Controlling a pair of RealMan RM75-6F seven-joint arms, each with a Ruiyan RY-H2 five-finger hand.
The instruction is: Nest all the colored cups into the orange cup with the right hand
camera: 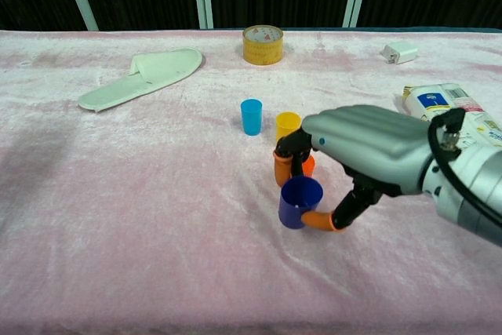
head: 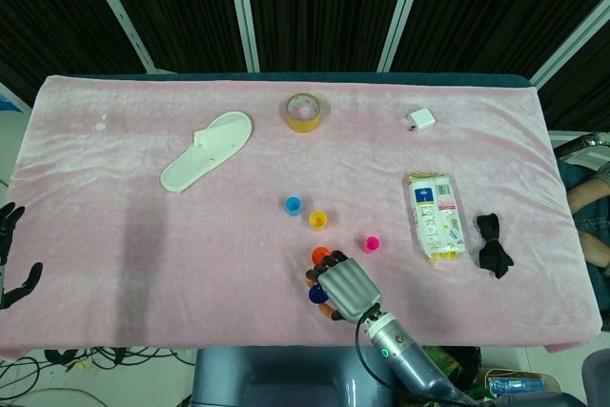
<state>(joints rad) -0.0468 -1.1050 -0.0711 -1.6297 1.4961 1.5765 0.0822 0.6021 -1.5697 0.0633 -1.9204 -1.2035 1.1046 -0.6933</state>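
Nearest the robot, the right hand [camera: 369,158] is pinching the dark blue cup [camera: 299,202] between an orange-tipped thumb below and fingers [camera: 283,164] curling over its far rim; the cup is sitting tilted in that grip, and whether its base is touching the pink-covered bench [camera: 141,194] cannot be told. In the head view the same right hand [head: 343,285] is leaving most of the cup in view. The left hand [head: 11,254] is showing only at the bench's near left edge, fingers spread and holding nothing.

Just behind the dark blue cup, the orange cup [camera: 307,165] is standing mostly hidden by the fingers. Beyond the orange cup, the yellow cup [camera: 288,125] is standing upright, with the light blue cup [camera: 251,116] beside it to the left. The magenta cup [head: 372,244] is sitting right of the orange cup, apart from it.

Farther right of the orange cup, a snack packet [head: 435,215] is lying, with a black bow [head: 494,244] past it. Far behind the orange cup are a white slipper [camera: 143,74] to the left, a tape roll [camera: 263,44], and a white charger [camera: 398,53] to the right.
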